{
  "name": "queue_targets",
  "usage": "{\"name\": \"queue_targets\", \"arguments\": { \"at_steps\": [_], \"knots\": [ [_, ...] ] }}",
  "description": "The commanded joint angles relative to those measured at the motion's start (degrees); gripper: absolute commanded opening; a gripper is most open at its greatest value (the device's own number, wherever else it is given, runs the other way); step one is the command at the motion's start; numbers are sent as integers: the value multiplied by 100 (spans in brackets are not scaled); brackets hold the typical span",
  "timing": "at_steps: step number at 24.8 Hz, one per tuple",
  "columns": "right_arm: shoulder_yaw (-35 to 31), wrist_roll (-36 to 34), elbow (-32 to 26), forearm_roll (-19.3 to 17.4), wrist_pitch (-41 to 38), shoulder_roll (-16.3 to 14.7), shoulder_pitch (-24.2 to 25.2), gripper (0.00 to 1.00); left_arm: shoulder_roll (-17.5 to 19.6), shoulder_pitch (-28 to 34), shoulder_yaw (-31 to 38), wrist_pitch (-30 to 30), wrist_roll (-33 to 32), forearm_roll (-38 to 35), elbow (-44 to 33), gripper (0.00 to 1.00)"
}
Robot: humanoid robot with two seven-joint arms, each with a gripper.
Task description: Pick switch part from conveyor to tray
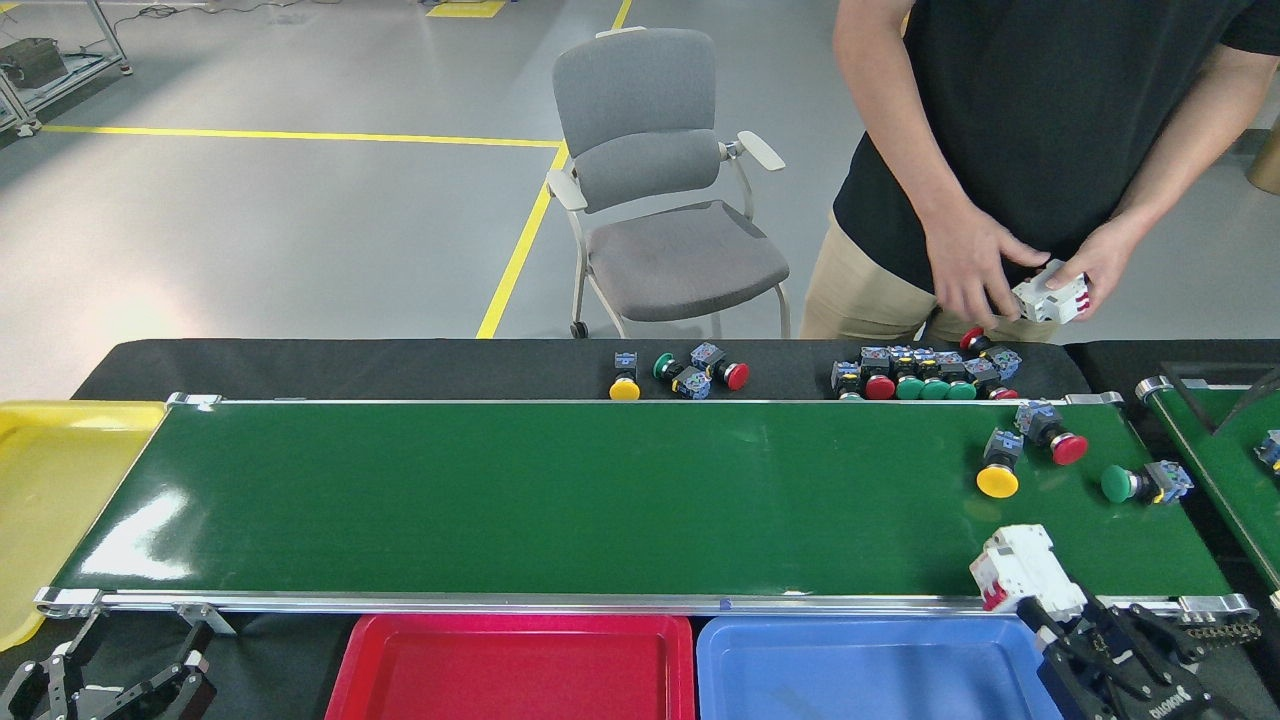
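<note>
Switch part — long axis tilted up-left

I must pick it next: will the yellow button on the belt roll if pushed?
The yellow button lies on its side with a round cap, so it may roll in an arc. The glossy belt looks slippery. It seems rigid plastic.

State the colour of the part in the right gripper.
White switch part with red end, seen in the head view.

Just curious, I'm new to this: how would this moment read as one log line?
right hand: holding white switch | position: belt's near edge, by blue tray | left hand: idle
</note>
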Motion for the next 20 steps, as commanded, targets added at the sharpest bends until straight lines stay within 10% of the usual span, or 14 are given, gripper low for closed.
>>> {"name": "queue_targets", "arguments": {
  "at_steps": [1,7,9,12,20],
  "knots": [
    [-43,-3,-49,-13,-92,-79,97,21,-8,-31,47,33,49,22,-46,100],
    [27,402,-181,13,-92,9,299,36,-16,-49,74,68,49,22,-28,100],
    [18,542,-198,-5,-92,167,299,79,-25,-40,74,68,49,30,-28,100],
    [18,560,-269,-22,-92,272,334,100,-25,-40,74,59,49,30,-28,100],
    [-175,578,-515,-664,-92,439,290,100,-8,-58,74,59,49,30,-28,100]
  ]
}}
